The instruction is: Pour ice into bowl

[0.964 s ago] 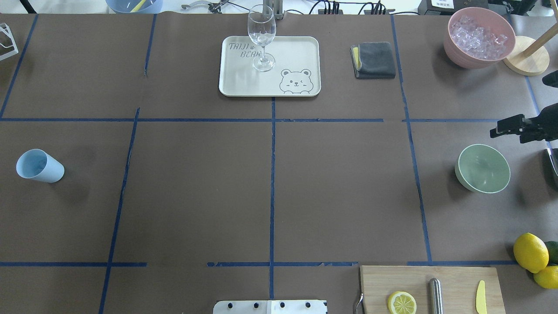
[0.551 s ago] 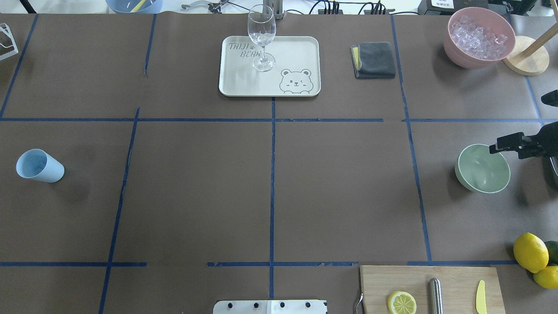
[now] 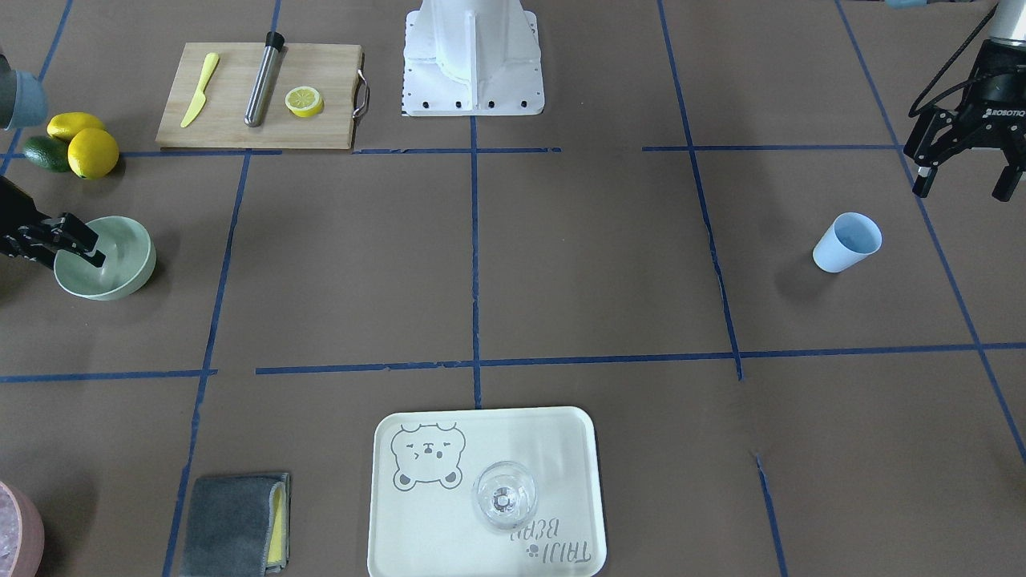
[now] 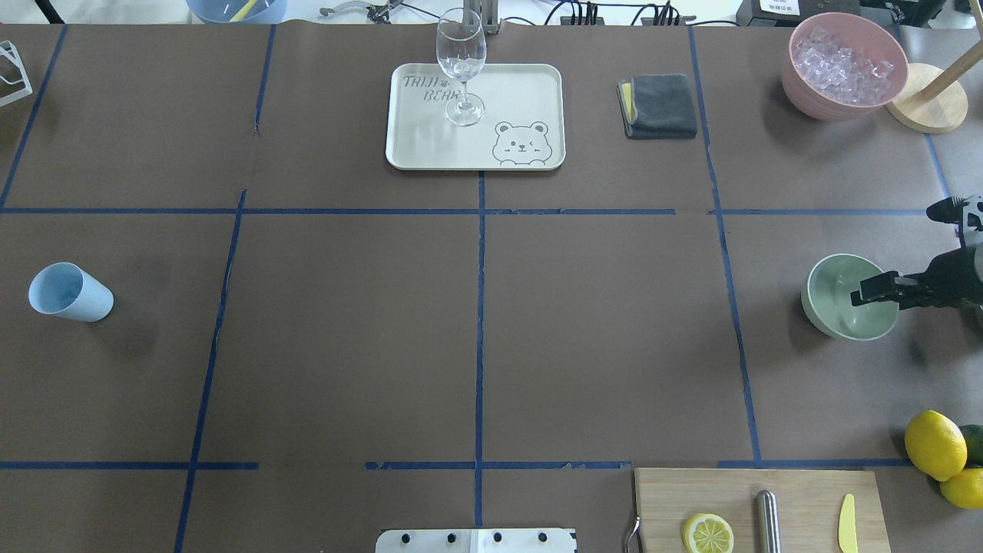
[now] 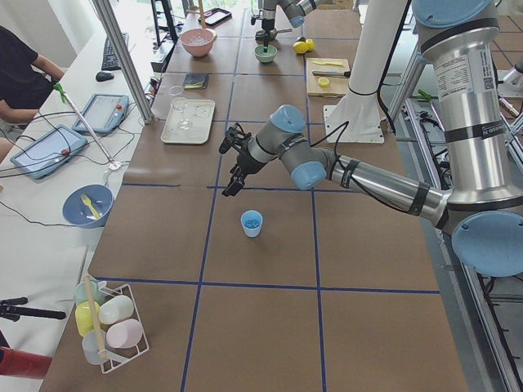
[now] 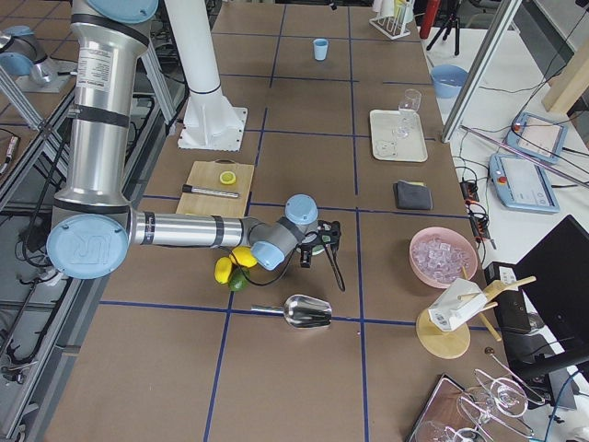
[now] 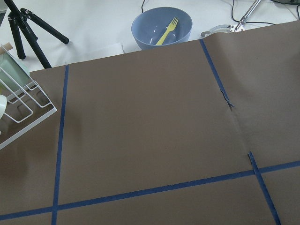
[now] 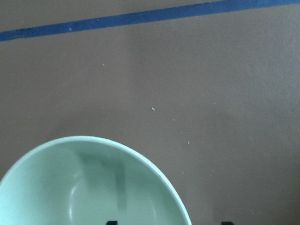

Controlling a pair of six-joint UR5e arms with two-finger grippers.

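I find the right gripper [image 4: 866, 290] spread, straddling the rim of the round pale mint-green bowl [image 4: 814, 311]; I judge it should seat lower before pinching.

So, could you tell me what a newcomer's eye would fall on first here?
The pink bowl heaped with ice, at the robot's far right, draws the eye first. Nearer, the right gripper hangs open over the rim of the empty mint-green bowl. A wine glass stands on a bear-printed tray at far centre.

Bright even overhead light, soft shadows, sharp focus
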